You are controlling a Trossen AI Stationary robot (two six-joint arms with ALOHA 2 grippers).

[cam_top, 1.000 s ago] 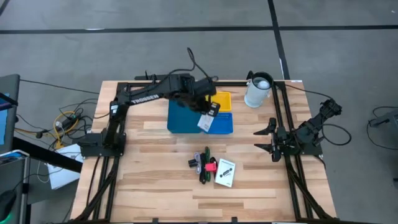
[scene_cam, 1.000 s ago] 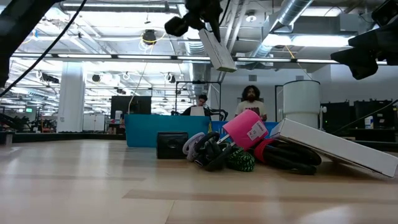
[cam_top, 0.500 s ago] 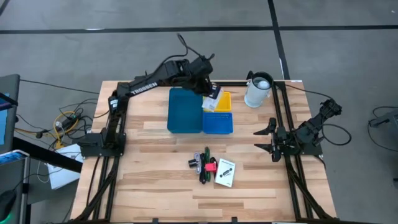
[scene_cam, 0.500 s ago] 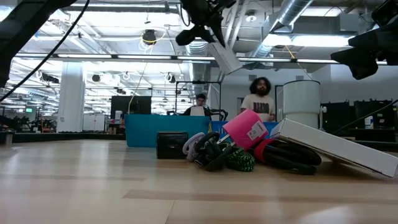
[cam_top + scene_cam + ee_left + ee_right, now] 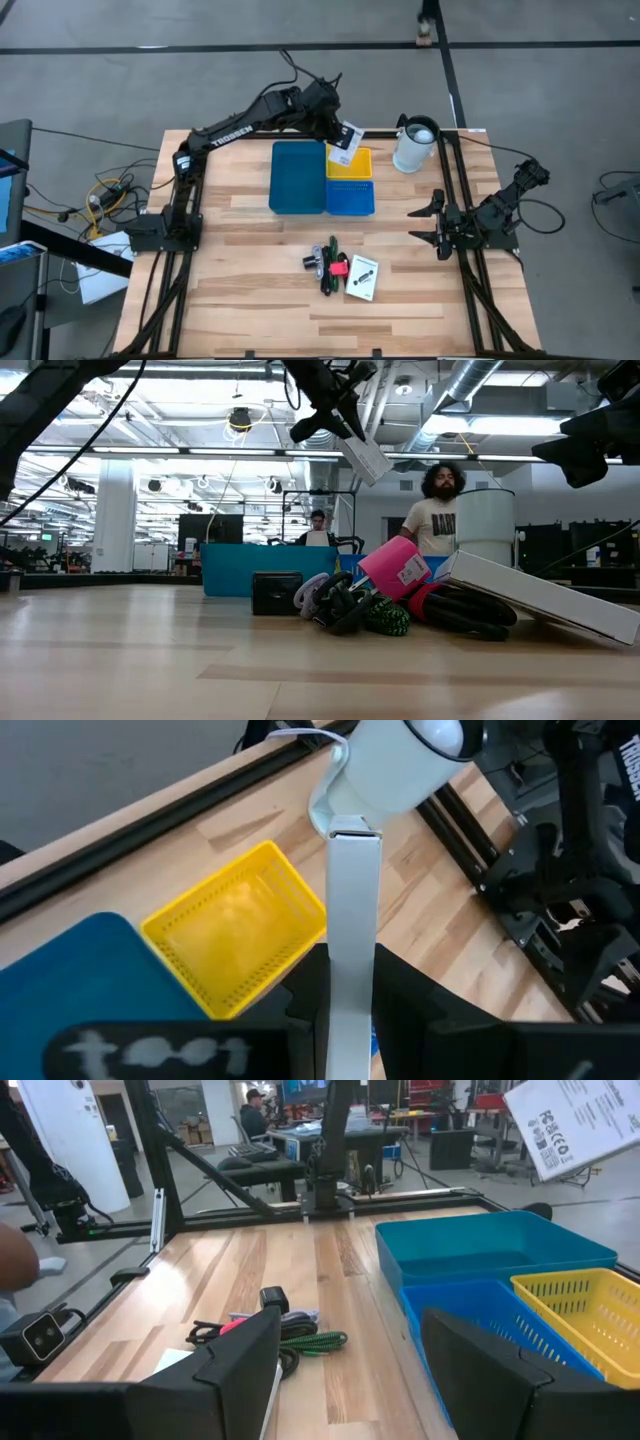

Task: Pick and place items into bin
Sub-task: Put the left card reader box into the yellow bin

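Observation:
My left gripper (image 5: pixel 333 128) is shut on a white bar (image 5: pixel 345 141) with a printed label, high over the far end of the yellow tray (image 5: pixel 350 164). The bar also shows in the low view (image 5: pixel 365 458) and the right wrist view (image 5: pixel 570 1120). The yellow tray, the long teal-blue tray (image 5: pixel 297 177) and the bright blue tray (image 5: pixel 351 198) form the bin. The pile of bundled cables and a red piece (image 5: pixel 328 265) lies beside the white printed card (image 5: pixel 362 277). My right gripper (image 5: pixel 424 224) waits open at the table's right. My left gripper pinches the white bar between its two fingers, on its two broad faces at one end (image 5: pixel 350 1005). The bar sticks out forward past the fingers, along them. It is lifted clear and slants down from the gripper toward the table's right, over the yellow tray (image 5: pixel 235 935).
A white cylindrical jug (image 5: pixel 415 145) stands at the far right, close to the bar's free end. Black frame rails run along the table's far and side edges. A person (image 5: pixel 438 510) stands beyond the table in the room.
My left gripper has carried the white bar from over the bright blue tray toward the table's far edge, to over the yellow tray, turning as it went. The bar has stayed lifted clear. The person behind the table has walked to the right.

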